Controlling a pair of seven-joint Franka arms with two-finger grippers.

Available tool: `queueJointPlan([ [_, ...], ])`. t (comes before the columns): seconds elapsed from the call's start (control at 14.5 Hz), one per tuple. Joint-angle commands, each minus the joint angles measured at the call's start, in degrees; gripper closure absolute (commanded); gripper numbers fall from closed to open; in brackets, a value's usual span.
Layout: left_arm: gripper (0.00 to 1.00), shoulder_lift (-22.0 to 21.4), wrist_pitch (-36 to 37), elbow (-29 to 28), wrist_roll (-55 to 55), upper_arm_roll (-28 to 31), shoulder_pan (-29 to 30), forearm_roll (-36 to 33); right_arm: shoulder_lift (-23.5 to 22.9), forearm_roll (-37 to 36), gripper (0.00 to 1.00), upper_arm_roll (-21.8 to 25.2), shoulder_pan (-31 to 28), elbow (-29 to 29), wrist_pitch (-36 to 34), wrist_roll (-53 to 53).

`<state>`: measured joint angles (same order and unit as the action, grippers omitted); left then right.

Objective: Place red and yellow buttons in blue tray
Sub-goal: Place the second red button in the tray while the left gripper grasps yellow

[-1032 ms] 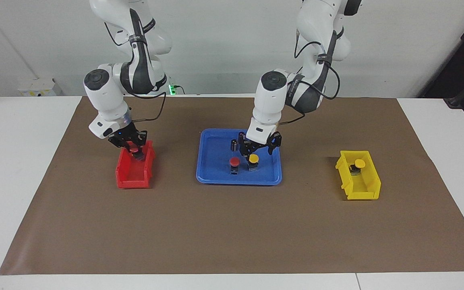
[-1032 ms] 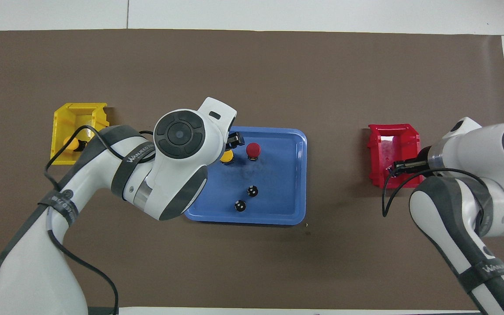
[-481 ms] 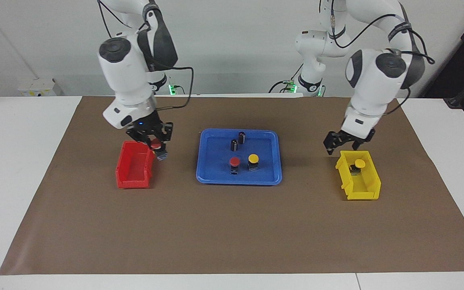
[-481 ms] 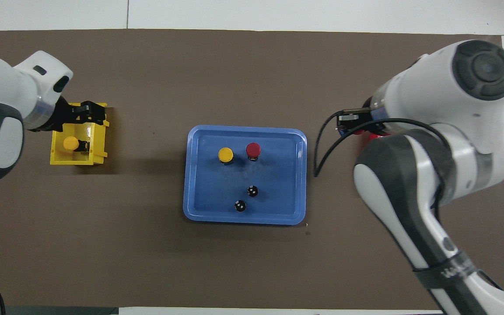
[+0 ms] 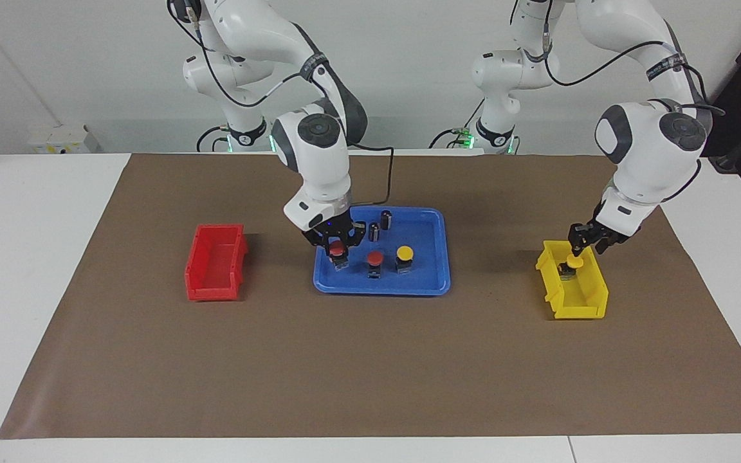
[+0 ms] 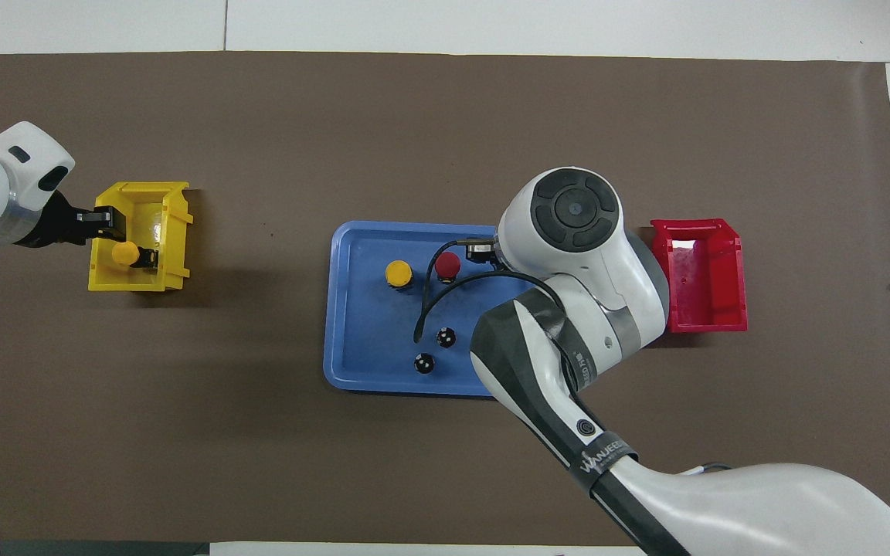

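Note:
The blue tray (image 5: 424,283) lies mid-table and also shows in the overhead view (image 6: 360,363). A red button (image 5: 375,258) (image 6: 447,265) and a yellow button (image 5: 404,253) (image 6: 399,272) stand in it. My right gripper (image 5: 337,252) is shut on a second red button (image 5: 337,248) and holds it low over the tray's end toward the right arm. In the overhead view the arm hides both. My left gripper (image 5: 586,246) (image 6: 127,239) is open, above the yellow bin (image 5: 577,302), which holds the second yellow button (image 5: 574,262) (image 6: 125,252).
Two dark cylinders (image 5: 386,218) (image 5: 374,231) stand in the tray's part nearer the robots. The red bin (image 5: 215,263) (image 6: 700,278) holds nothing, toward the right arm's end. A brown mat (image 5: 370,373) covers the table.
My right gripper carried the red button from the red bin to over the blue tray. My left gripper moved up and over from above the blue tray to above the yellow bin.

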<state>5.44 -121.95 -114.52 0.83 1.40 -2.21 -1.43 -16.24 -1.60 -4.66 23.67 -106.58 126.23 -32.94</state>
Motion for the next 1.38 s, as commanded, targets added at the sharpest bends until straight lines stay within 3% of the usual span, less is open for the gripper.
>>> queueJointPlan([
  [0.0,0.43,-0.78,-5.57,-4.92,-1.62,-0.78,1.07,1.17,1.39,-1.12,0.68,-0.08,0.05,-4.77,3.93,-0.90],
  [0.28,0.43,-0.25,-8.47,-6.59,-1.71,-0.78,0.81,1.52,0.33,-1.29,0.59,-0.08,1.46,-5.48,4.64,-3.97],
  [0.34,0.43,-0.16,-8.83,-6.77,-1.71,-0.78,0.55,2.30,0.33,-1.30,0.43,-0.08,1.37,-5.57,4.64,-3.98],
  [0.41,0.43,-0.08,-9.27,-7.12,-1.71,-0.78,0.46,2.40,0.33,-1.30,0.14,0.00,1.37,-5.40,4.55,-4.15],
  [0.48,0.43,0.45,-10.05,-7.30,-1.62,-0.78,0.46,2.40,0.42,-1.38,0.00,0.26,1.20,-4.44,3.60,-3.98],
  [0.62,0.43,1.06,-11.46,-7.56,-1.70,-0.78,0.72,2.40,1.99,-2.52,0.00,0.70,-1.16,-0.94,0.88,-3.46],
  [0.76,0.43,1.59,-12.34,-7.65,-1.71,-0.78,0.98,2.40,4.01,-2.53,0.00,0.44,-6.25,5.56,-7.27,-2.75],
  [0.83,0.58,1.86,-12.87,-7.65,-1.53,-0.78,0.98,2.40,5.24,-2.53,0.00,0.53,-8.10,8.46,-11.66,-1.62],
  [0.89,0.88,1.86,-12.44,-7.30,-1.27,-0.78,0.98,2.40,5.77,-2.53,0.00,0.62,-9.68,11.01,-15.01,0.14],
  [0.96,0.99,1.77,-11.13,-6.25,-1.09,-0.78,0.90,2.49,6.39,-2.53,0.00,0.62,-11.70,13.39,-18.26,2.94],
  [1.17,0.99,1.42,6.30,6.10,0.48,-1.48,-0.07,3.45,10.77,-2.09,0.00,0.71,-17.33,15.79,-25.92,11.11],
  [1.31,0.99,2.03,16.62,16.21,6.70,-1.49,-4.27,3.46,14.11,-1.65,0.00,0.71,-21.11,16.05,-31.10,17.17],
])
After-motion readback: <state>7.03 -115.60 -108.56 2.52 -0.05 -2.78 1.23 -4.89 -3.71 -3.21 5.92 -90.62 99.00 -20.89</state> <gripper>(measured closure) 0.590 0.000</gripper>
